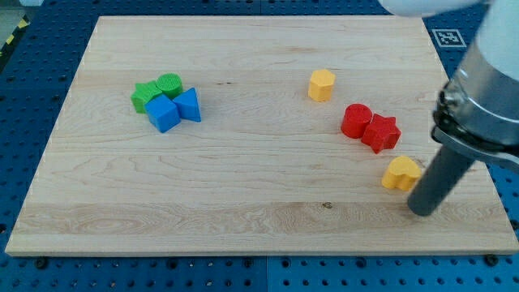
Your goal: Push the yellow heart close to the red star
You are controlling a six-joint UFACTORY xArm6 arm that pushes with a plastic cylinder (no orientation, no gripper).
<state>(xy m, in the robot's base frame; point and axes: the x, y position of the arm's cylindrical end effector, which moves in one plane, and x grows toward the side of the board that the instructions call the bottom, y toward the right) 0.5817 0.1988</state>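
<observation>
The yellow heart (401, 173) lies on the wooden board at the view's lower right. The red star (382, 132) lies just above and to its left, with a small gap between them. A second red block (356, 120), rounded in shape, touches the star's left side. My tip (422, 210) rests on the board just below and to the right of the yellow heart, close to it or touching it.
A yellow hexagon-like block (321, 84) lies above the red pair. At the view's left sits a cluster: a green star (146, 96), a green round block (169, 83), a blue cube (163, 113) and a blue triangular block (189, 105). The board's right edge (478, 162) is near my tip.
</observation>
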